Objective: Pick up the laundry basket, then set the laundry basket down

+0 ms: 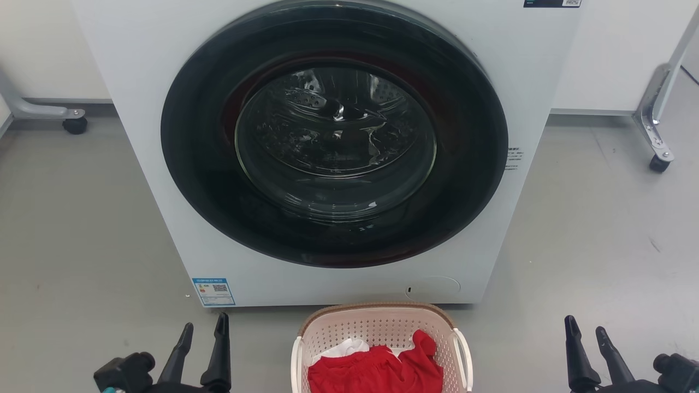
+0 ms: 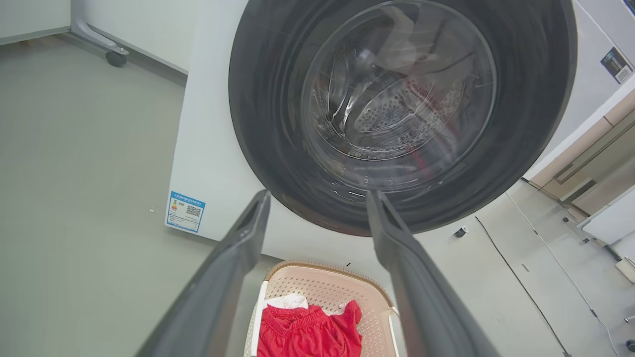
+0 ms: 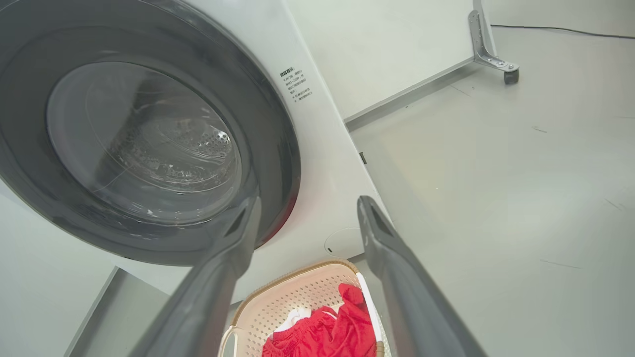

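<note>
The laundry basket (image 1: 377, 326) stands on the grey floor just in front of the washer, pale pink with a brown braided rim and white side handles. Red and white clothes (image 1: 377, 368) lie inside it. My left gripper (image 1: 205, 326) is open at the lower left, well to the left of the basket and apart from it. At the lower right my right gripper (image 1: 585, 326) is open too, clear of the basket's right handle. The basket (image 2: 322, 285) shows low between my left fingers (image 2: 248, 233), and the basket (image 3: 292, 292) again between my right fingers (image 3: 377, 233).
A white front-loading washer (image 1: 519, 82) with a shut round dark door (image 1: 334, 134) fills the space ahead. Wheeled metal frame legs stand at the far left (image 1: 73, 123) and far right (image 1: 658, 158). Bare grey floor (image 1: 82, 234) lies on both sides of the washer.
</note>
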